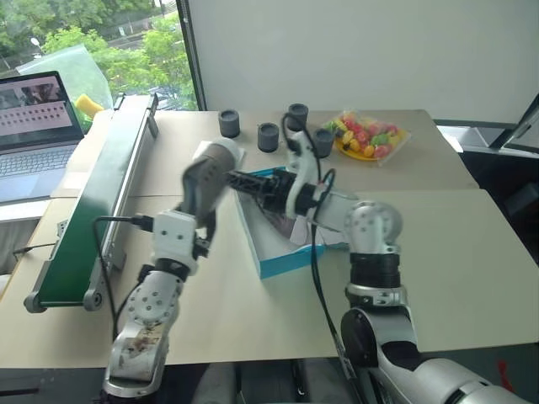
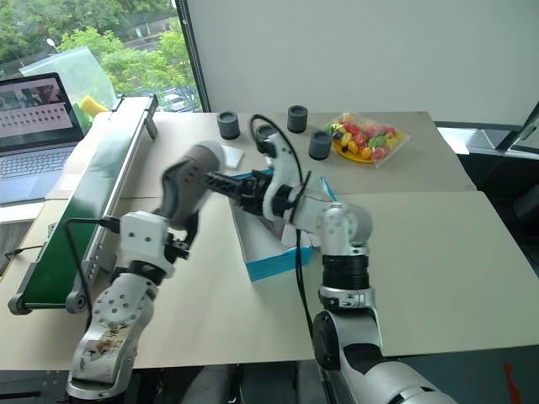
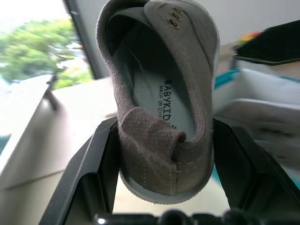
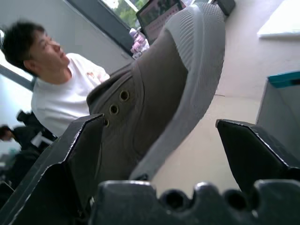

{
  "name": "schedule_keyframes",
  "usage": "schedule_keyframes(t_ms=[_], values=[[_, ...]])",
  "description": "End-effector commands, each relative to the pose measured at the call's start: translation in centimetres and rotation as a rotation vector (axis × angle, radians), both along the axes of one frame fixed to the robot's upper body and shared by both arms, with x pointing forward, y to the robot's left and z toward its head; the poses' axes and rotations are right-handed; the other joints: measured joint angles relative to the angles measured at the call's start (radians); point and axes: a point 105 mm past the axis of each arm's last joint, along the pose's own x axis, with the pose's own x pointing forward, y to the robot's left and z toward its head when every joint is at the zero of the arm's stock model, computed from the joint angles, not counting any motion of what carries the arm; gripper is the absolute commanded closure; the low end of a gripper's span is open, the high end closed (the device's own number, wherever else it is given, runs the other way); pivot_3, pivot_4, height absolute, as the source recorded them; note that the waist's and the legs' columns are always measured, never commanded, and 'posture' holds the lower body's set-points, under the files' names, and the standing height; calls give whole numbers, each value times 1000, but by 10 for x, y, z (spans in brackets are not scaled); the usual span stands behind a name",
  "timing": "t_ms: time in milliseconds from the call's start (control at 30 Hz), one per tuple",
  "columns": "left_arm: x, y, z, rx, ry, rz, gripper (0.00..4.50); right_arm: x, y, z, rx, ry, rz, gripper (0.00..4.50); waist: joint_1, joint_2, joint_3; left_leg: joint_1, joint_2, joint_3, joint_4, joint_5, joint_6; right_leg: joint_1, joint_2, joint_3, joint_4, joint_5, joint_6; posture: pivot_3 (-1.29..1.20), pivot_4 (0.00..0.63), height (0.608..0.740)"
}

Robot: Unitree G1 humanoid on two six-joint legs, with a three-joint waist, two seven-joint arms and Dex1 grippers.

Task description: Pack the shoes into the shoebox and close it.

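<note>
My left gripper (image 3: 161,140) clamps one shoe (image 3: 161,93) to the left of the open shoebox (image 1: 282,257) — right gripper (image 4: 161,140) spread wide — packing and closing remain.

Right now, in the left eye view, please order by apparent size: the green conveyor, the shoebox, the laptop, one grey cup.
1. Green conveyor, largest.
2. Shoebox and laptop: unsure, because arms cover the box and the picture's edge cuts off the laptop.
3. Grey cup, smallest.

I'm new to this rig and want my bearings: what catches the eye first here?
The grey-beige canvas sneaker, clamped at its heel in the left claw. Next, the open teal-blue cardboard shoebox mid-table, where both arms meet, with the right claw open beside the shoe's toe. A plate of colourful sweets sits beyond.
</note>
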Motion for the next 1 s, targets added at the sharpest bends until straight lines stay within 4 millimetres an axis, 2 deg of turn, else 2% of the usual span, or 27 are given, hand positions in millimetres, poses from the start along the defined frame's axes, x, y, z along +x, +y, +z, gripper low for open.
schedule_keyframes(t_ms=[33,333,433,700,733,833,1000], values=[[-7,-20,26,-10,-75,-115,1775,-15,29,31,110,-6,126,0,-6,1,0,0,-1,1,0,0,0,0,1,1,0,0,0,0,150,737],[2,-15,27,3,-60,-114,1775,-15,29,34,145,23,102,0,-5,1,0,3,-3,4,2,0,0,4,2,0,-1,-1,1,0,150,737],[4,-12,25,6,-55,-94,1846,-15,28,34,158,28,87,697,-1,1,0,2,-3,4,1,0,1,3,2,0,-1,-1,1,0,150,737],[6,-13,21,19,-39,-93,1846,-18,26,48,191,-13,93,3398,0,1,0,3,-3,4,2,0,1,4,1,0,-1,-1,1,0,150,737],[6,-13,20,22,-35,-93,1846,-23,26,58,240,-42,122,3675,0,1,0,2,-3,4,2,0,1,4,1,0,-1,-1,1,0,150,737],[7,-13,18,24,-22,-95,1846,-36,24,79,345,-86,191,3675,1,1,0,2,-3,3,1,0,1,3,1,0,-1,-1,1,0,150,737],[5,-17,13,57,-4,-122,1846,-31,24,78,350,-56,166,3675,0,1,0,3,-3,3,2,0,1,4,1,-1,-1,-1,1,0,150,737]])
